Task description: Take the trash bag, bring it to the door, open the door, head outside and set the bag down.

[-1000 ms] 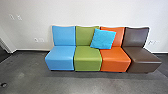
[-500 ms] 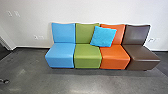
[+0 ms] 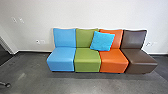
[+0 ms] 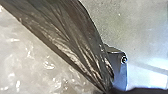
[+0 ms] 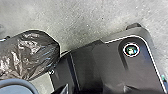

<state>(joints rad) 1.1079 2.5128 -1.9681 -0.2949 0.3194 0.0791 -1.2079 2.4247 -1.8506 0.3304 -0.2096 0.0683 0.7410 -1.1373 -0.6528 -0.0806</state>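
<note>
In the left wrist view, the dark, wrinkled trash bag [image 4: 72,42] narrows into tight folds at my left gripper [image 4: 109,86], which is shut on its gathered plastic. Pale, shiny, crumpled material [image 4: 32,57] lies alongside the dark plastic. The right wrist view also has the trash bag [image 5: 32,52], bulging and glossy, beside the robot's dark base.
Four joined seats stand along the white wall [image 3: 87,15]: blue [image 3: 61,58], green [image 3: 87,60], orange [image 3: 113,61] and brown [image 3: 138,60]. A turquoise cushion [image 3: 102,41] leans on the green and orange backs. A caster [image 3: 7,85] is on the grey floor.
The head camera's view has shifted slightly, up and down and a little sideways. The seats and the cushion keep their places against the wall.
</note>
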